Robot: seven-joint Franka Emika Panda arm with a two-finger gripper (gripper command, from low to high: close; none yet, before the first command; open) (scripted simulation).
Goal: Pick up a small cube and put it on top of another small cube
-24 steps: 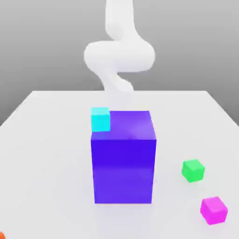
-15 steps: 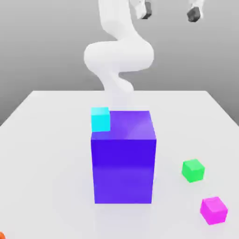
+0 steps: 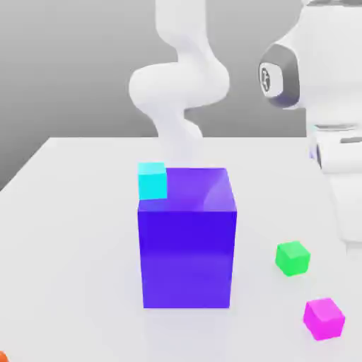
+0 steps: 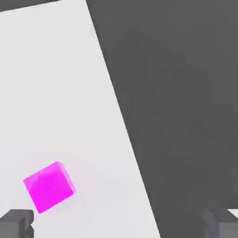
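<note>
The fingers [image 4: 118,223] are spread wide and empty above the magenta cube [image 4: 49,187], which sits on the counter [image 4: 60,93] near the green cube [image 3: 292,257]

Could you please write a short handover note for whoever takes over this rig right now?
Gripper: fingers open, nothing held, looking down on the magenta cube near the table edge.
Magenta cube: resting on the table at the exterior view's front right, untouched.
Green cube: on the table just behind the magenta one, apart from it, top bare.
Blue-violet block stands mid-table; cyan cube sits on top at its left edge.
Done: nothing grasped yet.
Left: centre on the magenta cube, lower, grasp, lift, place it on the green cube.
</note>
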